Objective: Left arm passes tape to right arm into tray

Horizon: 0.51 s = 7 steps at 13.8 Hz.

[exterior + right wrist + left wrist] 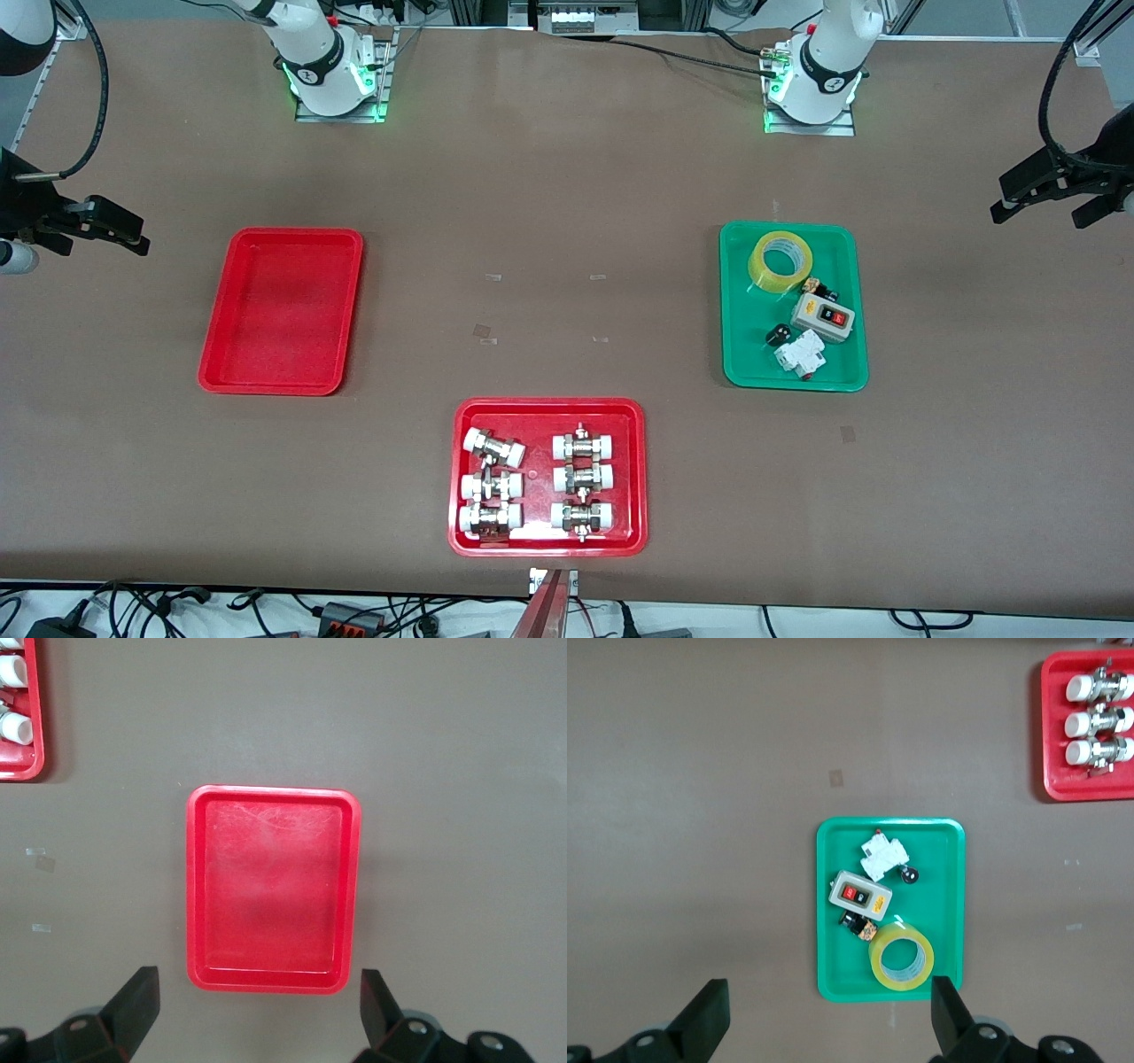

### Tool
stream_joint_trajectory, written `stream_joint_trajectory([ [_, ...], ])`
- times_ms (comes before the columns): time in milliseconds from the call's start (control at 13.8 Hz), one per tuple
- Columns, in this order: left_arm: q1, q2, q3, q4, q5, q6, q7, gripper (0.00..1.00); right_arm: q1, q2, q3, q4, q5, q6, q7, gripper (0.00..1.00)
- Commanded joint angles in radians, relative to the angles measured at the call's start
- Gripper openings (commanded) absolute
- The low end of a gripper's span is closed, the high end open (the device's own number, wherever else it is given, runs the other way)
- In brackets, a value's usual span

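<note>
1. The right gripper (111, 232) hangs in the air at the right arm's end of the table, beside the tray (281, 310), with its arm mostly cut off at the picture's edge. In its wrist view only the two black fingers (135, 1010) show, spread wide with nothing between them.
2. The tray is plain red and holds nothing; its whole rim shows in both the front and the right wrist views.
3. The red tray of fittings (548, 476) lies nearest the front camera, between the other two trays. Both wrist views cut it off at a corner. The fittings (494, 450) are metal with white caps; any markings on them are too small to read.
4. The tape (780, 260) lies in the green tray (792, 306), at the end toward the robots' bases, tilted with its wide hole showing.
5. Beside the tape lie a grey switch box (822, 315) with a red button, a white part (800, 354) and small black pieces. No writing on them is legible.
6. The left gripper (1054, 188) hangs at the left arm's end of the table, its fingers (948, 1014) wide apart and gripping nothing; the arm waits, mostly out of frame.
</note>
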Motion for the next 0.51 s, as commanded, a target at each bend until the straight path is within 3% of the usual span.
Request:
stream_joint_trajectory([
  [0,-0.004,0.001,0.001,0.008,0.002,-0.028,-0.006,1.0,0.006,-0.009,-0.007,0.007,-0.001,-0.017,-0.009,1.0],
  [218,-0.009,0.001,-0.002,-0.027,0.0,-0.026,-0.008,1.0,0.006,-0.006,-0.007,0.007,-0.001,-0.014,-0.009,1.0],
  [436,-0.006,-0.009,-0.037,-0.18,0.0,0.052,-0.012,1.0,0.006,-0.003,-0.007,0.007,-0.001,-0.013,-0.003,1.0],
])
